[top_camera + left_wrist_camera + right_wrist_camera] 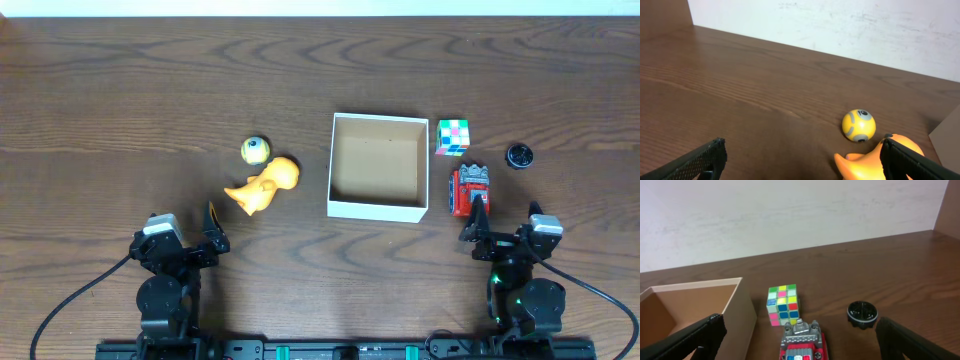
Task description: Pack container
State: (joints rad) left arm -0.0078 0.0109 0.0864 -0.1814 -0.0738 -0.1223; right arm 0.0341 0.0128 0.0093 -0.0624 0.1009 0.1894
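Nothing is packed yet: the square, shallow white cardboard container, brown inside and lidless, sits empty near the middle of the dark wooden table, so the step in hand looks like a first pick. On the left, the left gripper is held up near the front edge, its fingers spread wide with nothing between them. The orange plastic duck-like figure lies just ahead and to its right and seems its natural first target. The figure is lumpy and tapered, so the jaws would do best to close across the thick body rather than the thin end, then lift clear of the container's left wall before letting go. The small yellow ball with grey markings sits just beside the figure on its far side and would likely roll if nudged, so an approach from the near side is safer. Right of the container, a multicoloured puzzle cube stands by the far corner, a red and grey toy vehicle lies just beside the right wall, and a small black round cap sits further right, apart. The right gripper, fingers likewise wide apart and empty, is just short of the vehicle. The narrow gap to the wall suggests gripping the vehicle end to end.
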